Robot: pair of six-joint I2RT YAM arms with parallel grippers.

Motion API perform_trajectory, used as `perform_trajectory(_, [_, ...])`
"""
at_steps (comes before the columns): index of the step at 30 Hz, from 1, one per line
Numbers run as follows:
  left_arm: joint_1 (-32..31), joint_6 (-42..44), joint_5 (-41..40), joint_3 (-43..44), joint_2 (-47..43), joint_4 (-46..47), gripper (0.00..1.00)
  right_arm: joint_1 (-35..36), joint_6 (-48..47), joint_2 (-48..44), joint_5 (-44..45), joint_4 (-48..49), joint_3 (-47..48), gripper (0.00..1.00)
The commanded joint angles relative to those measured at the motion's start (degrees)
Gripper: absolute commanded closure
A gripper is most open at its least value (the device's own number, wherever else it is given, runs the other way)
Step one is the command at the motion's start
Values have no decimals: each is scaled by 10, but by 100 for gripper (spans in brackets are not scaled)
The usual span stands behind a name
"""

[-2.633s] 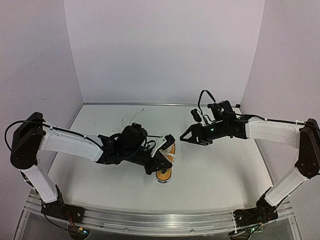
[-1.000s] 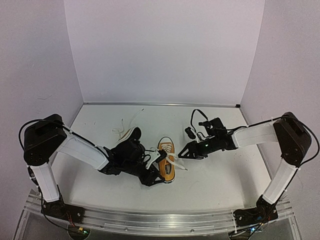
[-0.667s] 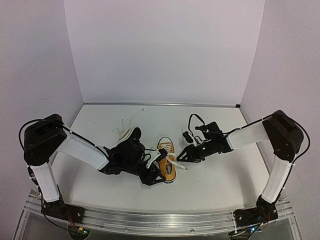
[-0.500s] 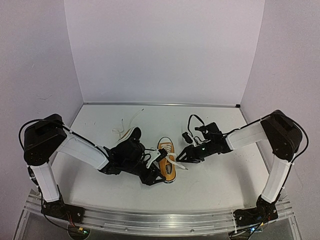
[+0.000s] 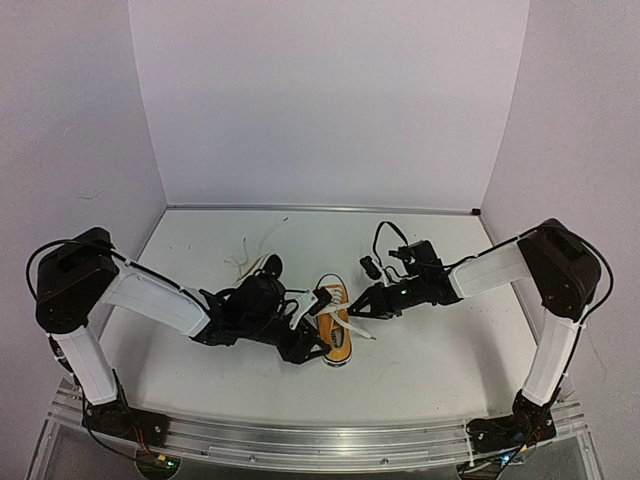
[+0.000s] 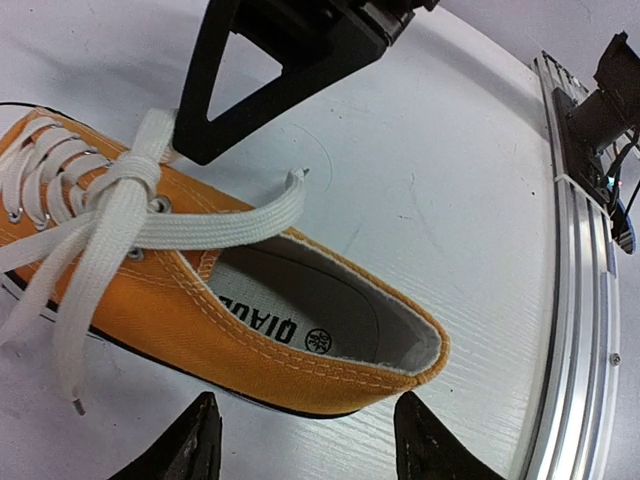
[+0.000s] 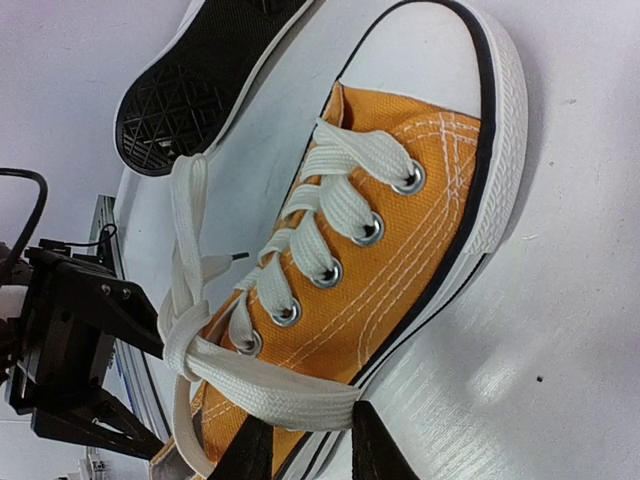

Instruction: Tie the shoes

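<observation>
Your right hand (image 7: 308, 428) holds its fingers (image 7: 250, 452) a little way apart, and a flat strand of white lace (image 7: 270, 392) lies across their tips; you cannot tell whether that strand is pinched or only touched. The strand runs back to a loose crossing of laces above the top eyelets of the orange canvas sneaker (image 7: 400, 230), which stands on its sole on the white table (image 6: 430, 200), toe pointing away from the arm bases. Your left hand (image 6: 310, 415) waits at the same shoe's side near the heel, fingers wide apart, nothing between them, their tips just short of the rubber edge. One more lace end trails loose over that near side, and another lies across the shoe's opening. To the left of the toe cap, near but not touching, the other sneaker (image 7: 190, 80) lies tipped, showing its black sole.
</observation>
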Motion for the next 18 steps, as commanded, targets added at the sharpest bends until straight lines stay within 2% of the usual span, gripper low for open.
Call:
perform_trajectory(1, [48,-40,2,-29,-58,33,41,-1,2,-5,-9,26,12,83])
perform_trajectory(5, [97,-91,3,-60,-89,84,39,-1,5,-8,-11,27,10,91])
perform_trajectory(8, [107,-92,-32,-48,-90,69,37,-1,7,-16,-6,26,6,99])
perform_trajectory(18, [119,-90,-65,13,-21,44,38,-1,12,-49,27,23,-15,100])
